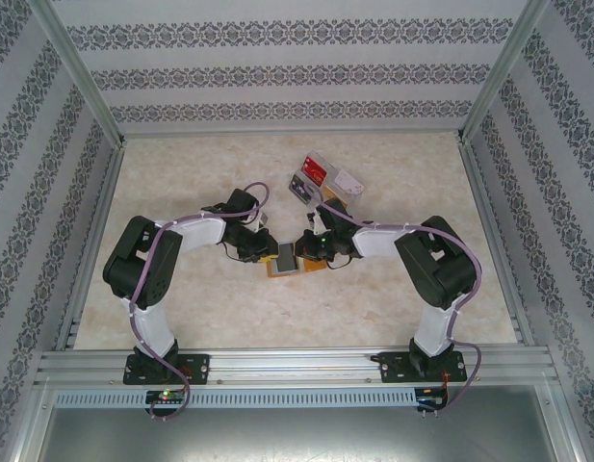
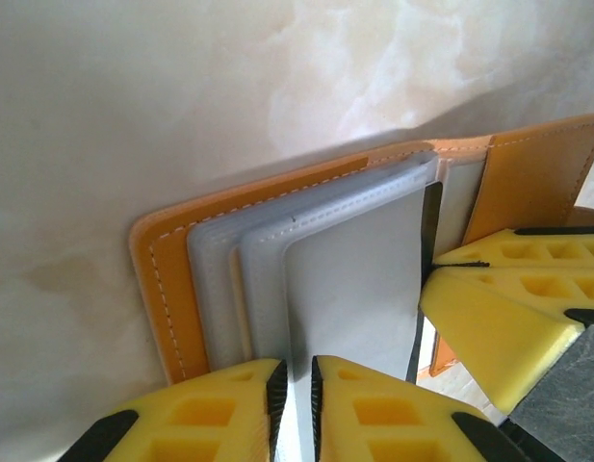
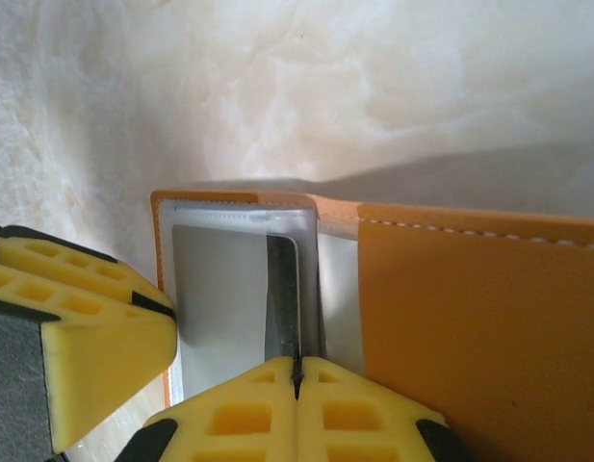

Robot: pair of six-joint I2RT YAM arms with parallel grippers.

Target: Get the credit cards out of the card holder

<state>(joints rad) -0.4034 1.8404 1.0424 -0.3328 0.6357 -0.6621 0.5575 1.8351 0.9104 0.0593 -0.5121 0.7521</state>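
Bottom of the left wrist view, the left gripper [image 2: 295,385] straddles a grey pocket leaf of the card holder [image 2: 162,279], which lies open mid-table. The right gripper [image 3: 297,375] is clamped tight on the dark grey card [image 3: 282,289], which sits in its pocket. Looks like mid-extraction, so next probably needs a straight pull. Farther back, upper centre of the top view, the clear tray [image 1: 337,189] has a red card [image 1: 314,171].

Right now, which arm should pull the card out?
Right. The right end effector is shut on the edge of the dark credit card, ready to pull. The left end effector straddles a grey pocket of the card holder, likely better for bracing.
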